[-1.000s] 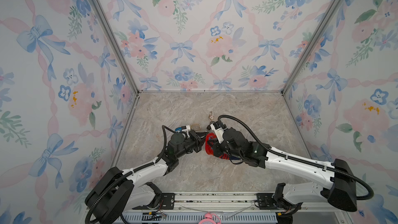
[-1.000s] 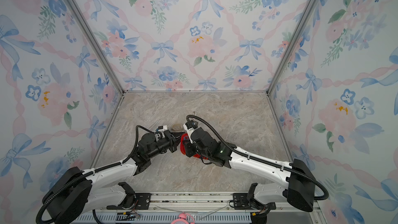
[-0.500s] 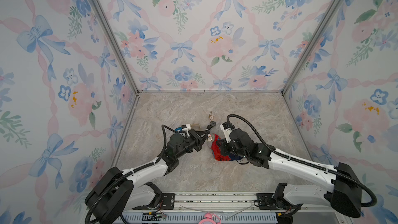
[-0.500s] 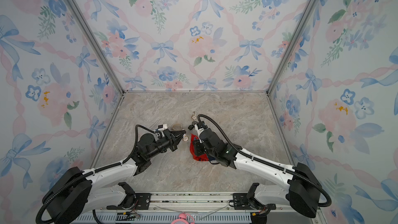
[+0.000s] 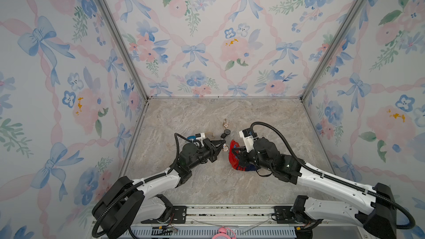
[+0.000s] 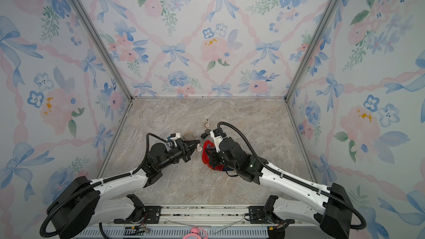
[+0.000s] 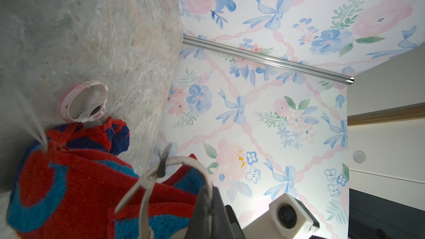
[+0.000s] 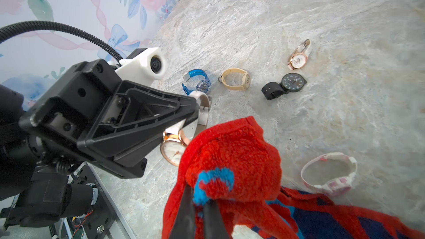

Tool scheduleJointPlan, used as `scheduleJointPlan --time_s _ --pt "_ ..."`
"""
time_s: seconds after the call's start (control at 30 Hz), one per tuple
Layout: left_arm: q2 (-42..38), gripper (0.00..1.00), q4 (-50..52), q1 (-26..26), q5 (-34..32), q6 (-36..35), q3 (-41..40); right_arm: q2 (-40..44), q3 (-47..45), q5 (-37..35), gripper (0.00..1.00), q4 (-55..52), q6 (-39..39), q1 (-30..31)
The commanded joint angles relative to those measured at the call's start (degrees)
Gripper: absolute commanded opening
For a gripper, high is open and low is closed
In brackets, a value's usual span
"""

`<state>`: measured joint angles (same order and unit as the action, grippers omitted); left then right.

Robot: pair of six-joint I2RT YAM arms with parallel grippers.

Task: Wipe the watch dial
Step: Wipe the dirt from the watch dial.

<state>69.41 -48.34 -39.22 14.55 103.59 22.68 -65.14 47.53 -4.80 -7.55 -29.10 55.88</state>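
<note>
My left gripper (image 5: 222,144) is shut on the cream strap (image 7: 184,160) of a rose-gold watch. The watch's white dial (image 8: 171,151) hangs just below the fingertips and faces the cloth. In both top views the dial (image 6: 199,148) shows between the two grippers. My right gripper (image 5: 235,152) is shut on a bunched red and blue terry cloth (image 8: 230,157). The cloth (image 5: 233,157) stands right beside the dial, and its lower part trails onto the floor. Whether cloth and dial touch I cannot tell.
Other watches lie on the marble floor behind the grippers: a blue one (image 8: 200,83), a beige one (image 8: 236,79), a black one (image 8: 289,83), a small rose-gold one (image 8: 297,58). A pink and white one (image 8: 328,173) sits by the cloth. Walls close in three sides.
The right gripper has drawn the cloth back to the right, off the watch, which it covered a second ago. The dial now shows. The left arm has barely moved.
</note>
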Motion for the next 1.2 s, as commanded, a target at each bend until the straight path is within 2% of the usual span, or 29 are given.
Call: scheduleJointPlan --time_s 0.0,0.33,0.77,1.0,1.17 --pt "0.09 0.0 -1.56 -0.67 -0.02 -0.01 0.48 -1.86 3.34 0.5 0.0 2.97 0.8 1.16" --pt "0.73 0.0 -1.61 -1.34 -0.66 -0.06 0.7 -7.27 5.21 0.49 0.0 3.85 0.18 1.82" --pt "0.86 0.0 -2.02 -1.92 -1.45 0.12 0.44 -7.28 3.81 0.34 0.0 3.37 -1.24 0.32" --pt "1.09 0.0 -2.09 -1.91 -1.71 0.12 0.35 -8.29 6.75 0.8 0.0 2.18 -0.13 2.72" --pt "0.51 0.0 -2.13 -1.91 -2.17 0.2 0.09 -6.06 4.03 -0.3 0.0 1.25 -0.64 -0.74"
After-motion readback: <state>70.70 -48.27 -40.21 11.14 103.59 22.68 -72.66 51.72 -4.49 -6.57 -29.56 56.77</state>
